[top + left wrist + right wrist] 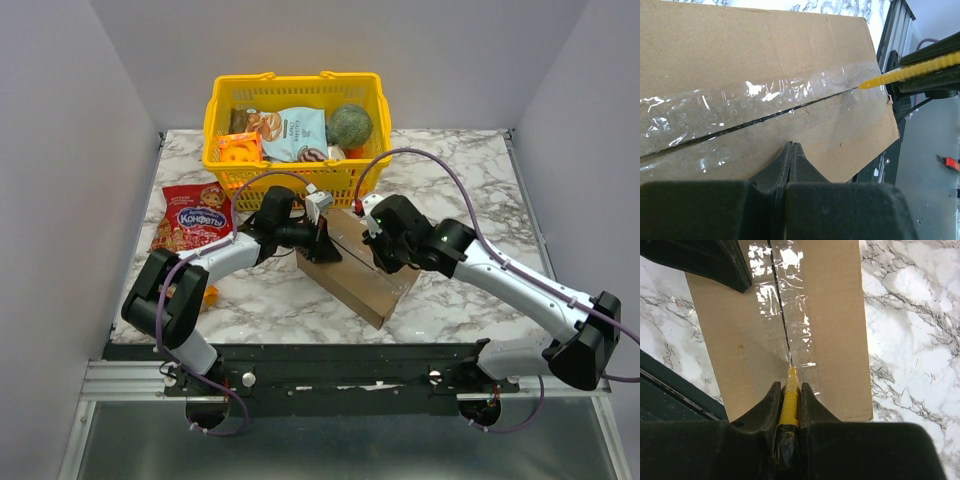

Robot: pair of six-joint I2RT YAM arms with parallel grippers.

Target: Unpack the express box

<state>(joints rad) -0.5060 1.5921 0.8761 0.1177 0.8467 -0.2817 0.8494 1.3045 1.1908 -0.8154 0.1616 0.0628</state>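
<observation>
Sweets in a red bag point(192, 217) are laid at the left of the marble table point(470, 200), and a yellow basket point(222, 140) of groceries is set behind, toward the middle. Next, the left gripper point(791, 150) is seen with its fingers pressed together on nothing, the tips lying over one flap of the box point(765, 55) (whether the cardboard is touched cannot be told). The box is placed at the table's middle, just in front of the basket, slanted, between the two grippers, its flaps down. Clear tape point(715, 105) is laid along the seam, and a dark slit is shown running through it. At the slit's end the point of a yellow cutter point(789, 410) is set, and the cutter is clamped between the fingers of the right gripper point(789, 386), which is brought in from the right.
</observation>
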